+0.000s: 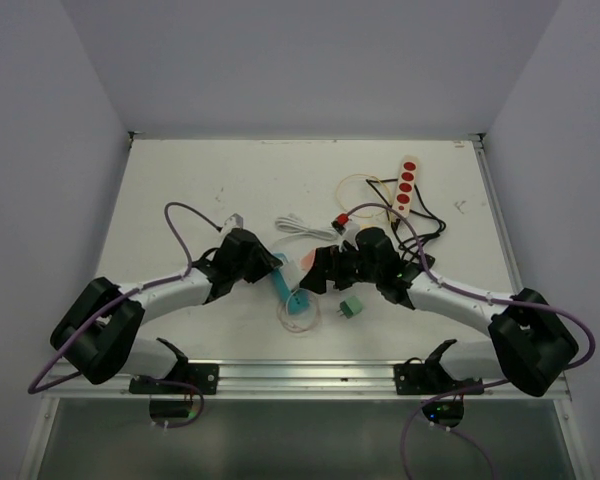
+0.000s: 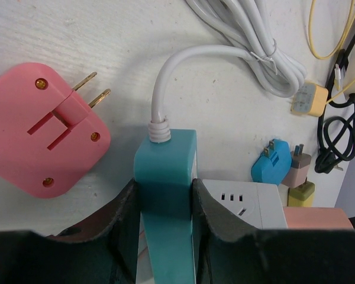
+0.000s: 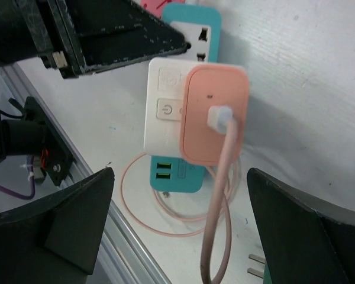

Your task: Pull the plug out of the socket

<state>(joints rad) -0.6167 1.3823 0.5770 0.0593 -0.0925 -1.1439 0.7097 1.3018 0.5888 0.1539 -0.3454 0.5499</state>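
The socket is a teal power strip [image 2: 165,171] with a white face [image 2: 242,201] and two USB ports [image 3: 171,177]. A salmon-pink plug [image 3: 216,115] with a pink cable [image 3: 222,213] sits plugged into the white face. My left gripper [image 2: 164,207] is shut on the strip's cord end, one finger on each long side. My right gripper [image 3: 180,231] is open, its fingers [image 3: 53,231] wide apart, hovering above the plug without touching it. From above, the strip [image 1: 292,293] lies between the left gripper [image 1: 270,270] and the right gripper [image 1: 325,272].
A pink adapter [image 2: 44,130] with bare prongs lies left of the strip. A bundled white cord [image 2: 254,41], small blue and beige plugs [image 2: 271,165], a green plug [image 1: 352,307] and a red-buttoned power strip [image 1: 407,187] lie around. The table's metal front rail [image 1: 300,375] is close.
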